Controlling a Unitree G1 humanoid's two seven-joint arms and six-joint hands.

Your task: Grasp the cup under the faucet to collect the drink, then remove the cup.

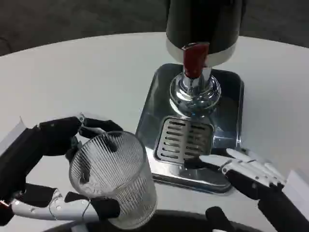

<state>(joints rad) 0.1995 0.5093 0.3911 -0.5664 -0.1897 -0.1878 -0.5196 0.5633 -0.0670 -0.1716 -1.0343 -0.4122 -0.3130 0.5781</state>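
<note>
- The left hand [58, 164] has hold of a clear ribbed cup [113, 179] at the lower left of the head view, with dark fingers [99, 126] curving over the far side of the rim and another finger running along the near side just below the cup's rim.
- The cup tilts, its open mouth facing up and to the left, and it sits to the left of the metal tray, not under the faucet.
- The right hand [246, 169] lies at the lower right with its fingers apart and nothing in them; its white and black fingertips [203, 162] reach onto the front right edge of the drip tray [227, 121].
- The drip tray is a shiny square metal piece with a slotted grate [181, 140] in its near half.
- Above the grate stands the chrome faucet [195, 89] with a red handle [194, 58].
- Behind the faucet rises the dark drink dispenser [203, 21] with a pale band around its lower edge.
- Everything rests on a white table [87, 72].
</note>
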